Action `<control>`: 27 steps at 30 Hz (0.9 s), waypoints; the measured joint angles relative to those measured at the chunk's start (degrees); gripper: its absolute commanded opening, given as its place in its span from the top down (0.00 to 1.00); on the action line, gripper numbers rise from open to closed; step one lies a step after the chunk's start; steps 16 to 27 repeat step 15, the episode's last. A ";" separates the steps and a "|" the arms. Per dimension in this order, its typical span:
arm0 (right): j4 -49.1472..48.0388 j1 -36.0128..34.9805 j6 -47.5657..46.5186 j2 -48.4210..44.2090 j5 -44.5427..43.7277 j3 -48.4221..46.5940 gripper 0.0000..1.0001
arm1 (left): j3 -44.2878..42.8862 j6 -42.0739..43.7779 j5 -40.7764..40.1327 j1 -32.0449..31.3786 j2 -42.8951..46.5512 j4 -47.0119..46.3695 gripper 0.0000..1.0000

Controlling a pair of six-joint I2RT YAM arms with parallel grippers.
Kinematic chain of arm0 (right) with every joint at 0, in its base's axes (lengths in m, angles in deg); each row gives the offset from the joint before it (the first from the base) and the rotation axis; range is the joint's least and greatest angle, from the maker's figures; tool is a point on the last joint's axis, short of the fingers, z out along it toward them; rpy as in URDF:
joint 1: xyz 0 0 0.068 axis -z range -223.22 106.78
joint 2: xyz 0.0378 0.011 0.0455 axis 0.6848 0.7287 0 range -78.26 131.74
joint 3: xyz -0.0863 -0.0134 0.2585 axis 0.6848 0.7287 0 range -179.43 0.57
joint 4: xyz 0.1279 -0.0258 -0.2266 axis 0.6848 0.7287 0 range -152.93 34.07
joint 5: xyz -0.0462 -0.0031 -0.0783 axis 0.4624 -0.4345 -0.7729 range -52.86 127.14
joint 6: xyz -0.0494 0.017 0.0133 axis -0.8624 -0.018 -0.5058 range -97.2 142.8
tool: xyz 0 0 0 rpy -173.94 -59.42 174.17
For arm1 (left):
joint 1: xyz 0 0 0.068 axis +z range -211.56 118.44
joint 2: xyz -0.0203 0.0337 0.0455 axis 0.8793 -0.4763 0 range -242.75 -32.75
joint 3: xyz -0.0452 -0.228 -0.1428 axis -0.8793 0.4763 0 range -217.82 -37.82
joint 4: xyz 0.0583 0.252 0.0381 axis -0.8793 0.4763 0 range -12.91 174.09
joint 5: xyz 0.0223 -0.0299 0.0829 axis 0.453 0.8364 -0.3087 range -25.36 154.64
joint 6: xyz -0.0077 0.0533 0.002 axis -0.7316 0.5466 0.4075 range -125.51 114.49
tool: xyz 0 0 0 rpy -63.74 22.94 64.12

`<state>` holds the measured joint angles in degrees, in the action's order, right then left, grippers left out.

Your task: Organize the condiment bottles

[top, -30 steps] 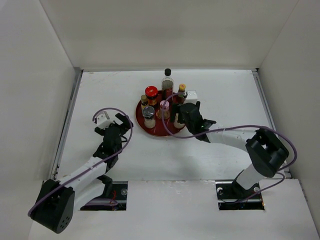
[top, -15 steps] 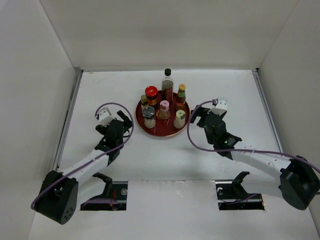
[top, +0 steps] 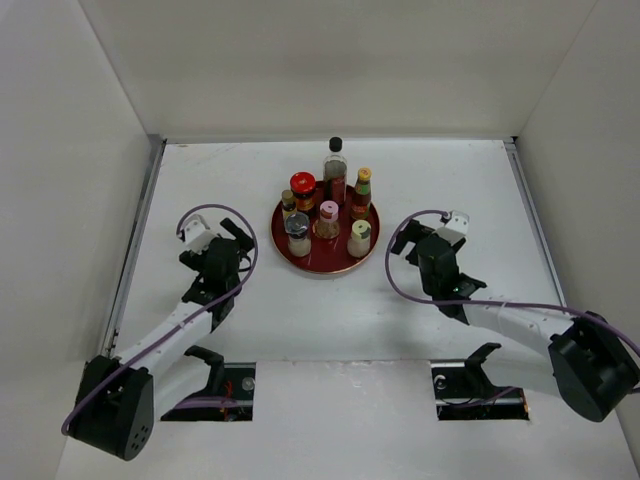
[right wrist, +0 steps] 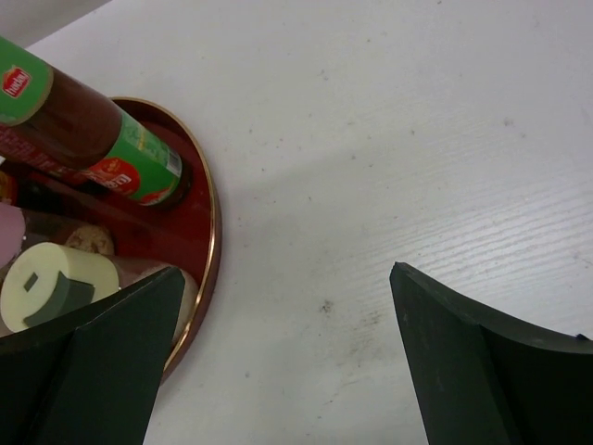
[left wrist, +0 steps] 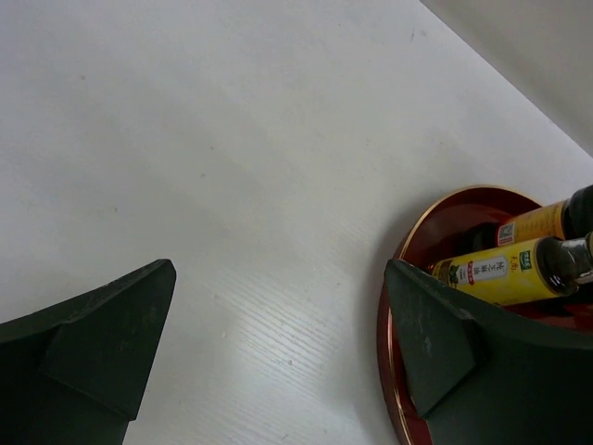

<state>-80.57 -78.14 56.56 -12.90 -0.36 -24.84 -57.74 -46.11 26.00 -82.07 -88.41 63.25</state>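
Both my grippers are spread wide and hold nothing: my left gripper hovers over bare desk with the tray just off to its right, and my right gripper hovers with the same tray just off to its left, so all the bottles stand between the two, touched by neither. I count seven bottles on one tray: one tall bottle with a black cap at the far side, one red-lidded jar, two yellow-capped bottles, one pink-capped shaker in the middle, one cream shaker nearest my right gripper, and one grey-capped shaker nearest my left. All are upright and none is on the desk outside the rim. I judge the gathering step done, with the task at or near its end. If a next move is wanted, it calls only for drawing both arms clear of the tray, or for a careful reach past the near shakers to tidy a row, without knocking the tall bottle behind them.
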 measured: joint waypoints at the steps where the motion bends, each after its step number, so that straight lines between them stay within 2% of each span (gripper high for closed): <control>1: -0.07 0.09 0.20 0.63 0.11 0.00 0.00 | 0.00 -0.09 -0.04 0.22 -0.13 0.02 0.00; 14: -0.61 0.09 0.76 5.33 2.38 -0.02 0.00 | 0.00 -0.35 -0.24 0.28 -3.48 -0.04 0.00; 27: -0.66 0.09 0.76 5.51 2.43 -0.02 0.00 | 0.00 -0.35 -0.24 0.28 -3.52 -0.04 0.00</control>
